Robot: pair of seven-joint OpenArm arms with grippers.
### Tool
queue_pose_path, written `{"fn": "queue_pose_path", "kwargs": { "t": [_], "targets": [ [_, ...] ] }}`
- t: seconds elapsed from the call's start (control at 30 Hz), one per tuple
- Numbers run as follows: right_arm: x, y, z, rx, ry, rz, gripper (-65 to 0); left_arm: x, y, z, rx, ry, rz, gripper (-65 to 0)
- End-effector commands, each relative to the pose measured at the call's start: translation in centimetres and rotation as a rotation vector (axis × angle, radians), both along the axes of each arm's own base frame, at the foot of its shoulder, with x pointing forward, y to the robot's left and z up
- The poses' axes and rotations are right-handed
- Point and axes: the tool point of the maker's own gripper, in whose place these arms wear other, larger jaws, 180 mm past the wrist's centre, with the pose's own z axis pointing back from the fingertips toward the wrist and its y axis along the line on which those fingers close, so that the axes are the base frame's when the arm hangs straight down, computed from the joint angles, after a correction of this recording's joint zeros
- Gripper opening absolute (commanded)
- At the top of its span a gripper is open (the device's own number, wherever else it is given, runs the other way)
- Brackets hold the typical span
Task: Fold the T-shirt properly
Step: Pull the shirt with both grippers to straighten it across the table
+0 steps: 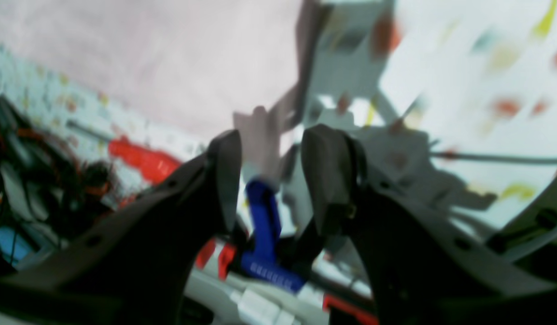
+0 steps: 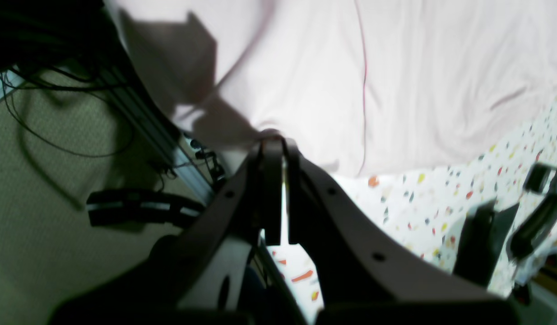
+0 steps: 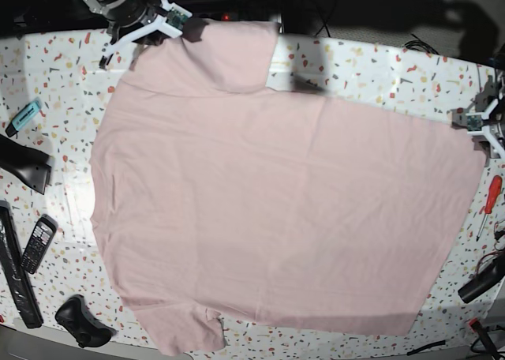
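- One T-shirt (image 3: 276, 210), pale pink, plain side up, spread flat across the speckled table (image 3: 379, 68), lightly creased.
- Two grippers: the right gripper (image 2: 278, 149), far left, is clamped on the shirt's edge; the left gripper (image 1: 270, 149), at the right edge, stands parted, holding nothing.
- One red screwdriver (image 3: 490, 200) lies right; one phone (image 3: 37, 244) left.

No readable text, labels, brands, numbers or signs anywhere. The T-shirt (image 3: 276, 210) lay plain side up, no lettering showing. The phone (image 3: 36, 244), well away from both grippers, had a keypad, but its markings were too small to read.
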Motion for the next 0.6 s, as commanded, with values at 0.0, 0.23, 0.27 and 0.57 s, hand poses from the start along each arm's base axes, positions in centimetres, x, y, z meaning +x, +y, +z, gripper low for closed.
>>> {"fn": "queue_pose_path", "kwargs": {
  "t": [0.0,0.23,0.27,0.57],
  "targets": [
    [0.3,0.2,0.6,0.009,-0.021,0.005,-65.0,1.1,1.1,1.5,0.039,-0.041,-0.011,-40.3],
    [0.2,0.0,0.6,0.000,-0.017,0.000,-65.0,1.0,1.2,-0.7,0.080,-0.033,-0.032,-40.3],
    [0.2,0.0,0.6,0.000,-0.017,-0.001,-65.0,0.9,1.4,-1.2,0.083,-0.025,-0.026,-40.3],
    [0.2,0.0,0.6,0.000,-0.017,0.000,-65.0,3.5,2.8,-1.4,0.066,-0.108,0.050,-40.3]
  ]
}}
